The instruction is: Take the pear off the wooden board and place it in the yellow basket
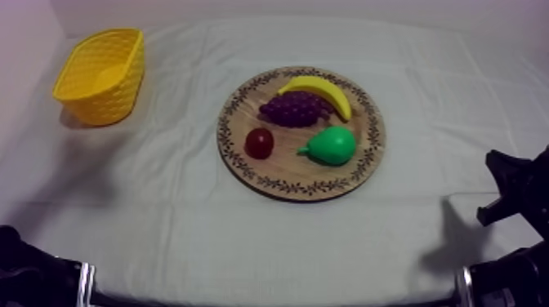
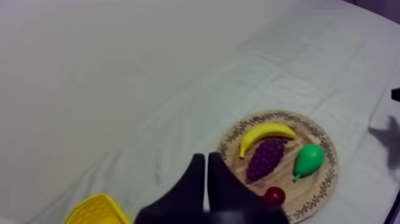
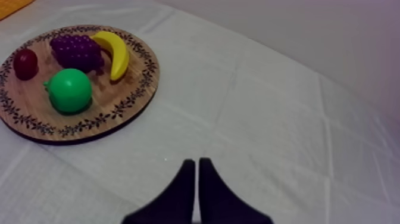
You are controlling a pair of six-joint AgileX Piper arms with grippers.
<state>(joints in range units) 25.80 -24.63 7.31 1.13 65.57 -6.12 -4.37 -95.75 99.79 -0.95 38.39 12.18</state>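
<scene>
The table (image 1: pixel 163 237), draped in a creased grey-white cloth (image 1: pixel 441 90), carries a round wooden board (image 1: pixel 287 169) with a patterned rim near its middle and, well apart at ten o'clock from it, a yellow basket (image 1: pixel 110 102).

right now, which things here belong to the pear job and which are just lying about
For the job: pear, wooden board, yellow basket.
Just lying about, all on the board: banana, bunch of grapes, small red fruit.

Top view slanting down, wrist views sharing board (image 1: pixel 282 169)
</scene>
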